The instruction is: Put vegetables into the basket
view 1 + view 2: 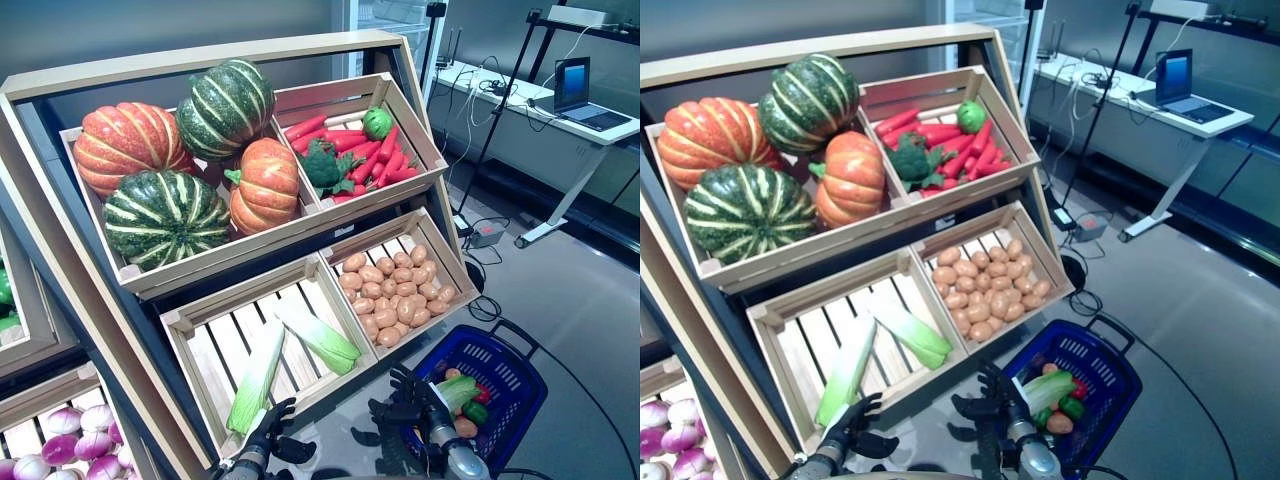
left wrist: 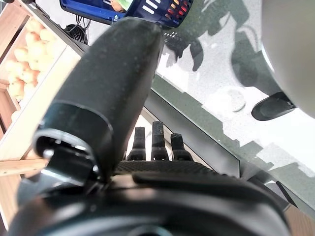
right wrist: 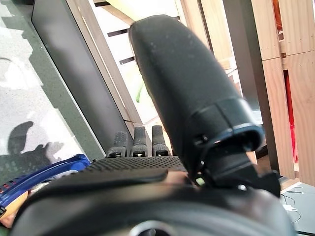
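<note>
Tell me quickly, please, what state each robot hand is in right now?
Left robot hand: open, fingers relaxed, holding nothing, below the slatted wooden crate.
Right robot hand: open, fingers spread, empty, beside the blue plastic basket.

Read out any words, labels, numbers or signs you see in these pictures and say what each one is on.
There is no readable text anywhere.
The wooden crates: no labels or price tags show.
The blue basket: no print visible.
The laptop on the desk behind: screen lit, but too small to read.
The left hand and right hand, both open: no markings visible.
</note>
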Available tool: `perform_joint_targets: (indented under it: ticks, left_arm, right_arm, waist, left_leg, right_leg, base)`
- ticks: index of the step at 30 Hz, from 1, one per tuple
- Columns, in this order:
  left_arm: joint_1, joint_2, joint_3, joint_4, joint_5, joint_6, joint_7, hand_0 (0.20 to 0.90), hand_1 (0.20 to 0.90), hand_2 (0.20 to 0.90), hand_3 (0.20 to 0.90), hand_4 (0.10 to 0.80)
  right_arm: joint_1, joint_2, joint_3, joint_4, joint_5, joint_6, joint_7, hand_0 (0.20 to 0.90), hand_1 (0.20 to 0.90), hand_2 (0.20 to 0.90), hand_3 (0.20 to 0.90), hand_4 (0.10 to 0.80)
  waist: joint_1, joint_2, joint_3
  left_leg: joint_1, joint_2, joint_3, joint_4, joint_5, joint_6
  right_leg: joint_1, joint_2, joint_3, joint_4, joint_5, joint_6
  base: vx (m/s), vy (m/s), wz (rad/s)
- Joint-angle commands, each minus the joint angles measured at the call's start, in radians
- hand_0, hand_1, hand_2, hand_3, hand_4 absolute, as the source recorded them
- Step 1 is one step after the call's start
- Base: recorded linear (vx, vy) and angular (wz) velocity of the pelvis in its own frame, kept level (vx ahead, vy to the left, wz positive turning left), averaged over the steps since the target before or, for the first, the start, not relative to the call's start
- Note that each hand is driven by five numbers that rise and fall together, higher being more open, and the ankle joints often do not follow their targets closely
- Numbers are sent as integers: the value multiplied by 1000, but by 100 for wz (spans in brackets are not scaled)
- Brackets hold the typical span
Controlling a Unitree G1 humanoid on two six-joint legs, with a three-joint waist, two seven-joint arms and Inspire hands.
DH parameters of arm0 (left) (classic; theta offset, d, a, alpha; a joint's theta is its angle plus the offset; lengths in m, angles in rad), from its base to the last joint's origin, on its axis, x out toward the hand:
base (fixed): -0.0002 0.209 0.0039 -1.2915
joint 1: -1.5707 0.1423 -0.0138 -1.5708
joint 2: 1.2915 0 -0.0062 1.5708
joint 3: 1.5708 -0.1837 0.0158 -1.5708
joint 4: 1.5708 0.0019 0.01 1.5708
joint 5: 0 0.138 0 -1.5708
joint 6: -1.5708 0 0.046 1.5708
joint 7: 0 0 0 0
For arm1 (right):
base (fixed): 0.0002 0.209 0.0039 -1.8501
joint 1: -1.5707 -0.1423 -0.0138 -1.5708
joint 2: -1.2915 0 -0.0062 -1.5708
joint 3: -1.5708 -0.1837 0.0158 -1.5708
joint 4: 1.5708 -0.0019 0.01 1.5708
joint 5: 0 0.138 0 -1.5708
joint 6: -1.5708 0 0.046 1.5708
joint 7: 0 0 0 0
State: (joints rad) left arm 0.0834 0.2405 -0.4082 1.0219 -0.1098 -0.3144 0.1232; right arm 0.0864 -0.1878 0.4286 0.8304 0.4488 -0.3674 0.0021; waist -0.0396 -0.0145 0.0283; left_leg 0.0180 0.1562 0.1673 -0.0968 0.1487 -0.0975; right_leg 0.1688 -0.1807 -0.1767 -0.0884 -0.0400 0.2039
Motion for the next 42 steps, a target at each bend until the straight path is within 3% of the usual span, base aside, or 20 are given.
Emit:
perform_joint_targets:
  ticks: [1,17,25,32,36,42]
  left_arm:
    - [-103,4,-1,-14,30,-107,46,900,900,900,900,800]
    - [-101,10,-2,-36,21,-109,29,900,900,900,900,800]
    - [-100,23,-5,-71,63,-154,107,900,900,900,900,800]
    - [-116,71,-8,-175,286,-265,492,900,900,900,900,800]
    - [-114,90,8,-241,339,-283,594,900,900,900,900,800]
    - [-113,88,42,-272,329,-311,628,900,900,900,900,800]
  right_arm:
    - [-93,27,-39,-37,53,-103,40,900,900,900,900,800]
    - [-87,30,-45,-40,60,-96,36,900,900,900,900,800]
    - [-85,27,-45,-42,66,-92,35,900,900,900,900,800]
    - [-90,17,-36,-44,85,-95,26,900,900,900,900,800]
    - [-83,14,-35,-59,90,-94,16,900,900,900,900,800]
    - [-79,20,-42,-50,93,-97,14,900,900,900,900,800]
  waist:
    - [10,12,36]
    - [14,12,39]
    - [14,12,43]
    - [21,9,48]
    - [26,5,53]
    - [29,3,50]
  left_leg:
    - [100,-23,30,21,-175,16]
    - [100,-23,25,20,-173,15]
    - [98,-23,23,21,-172,14]
    - [95,-25,18,22,-173,11]
    - [95,-24,15,23,-172,9]
    - [99,-25,12,23,-172,6]
  right_leg:
    - [-61,7,-38,48,35,-41]
    - [-60,7,-42,49,34,-43]
    - [-60,8,-40,50,34,-44]
    - [-59,8,-34,47,33,-47]
    - [-57,8,-34,48,33,-49]
    - [-49,8,-37,46,33,-51]
  base:
    - [0,0,0]
    - [0,0,0]
    - [0,0,0]
    - [0,0,0]
    - [0,0,0]
    - [6,1,0]
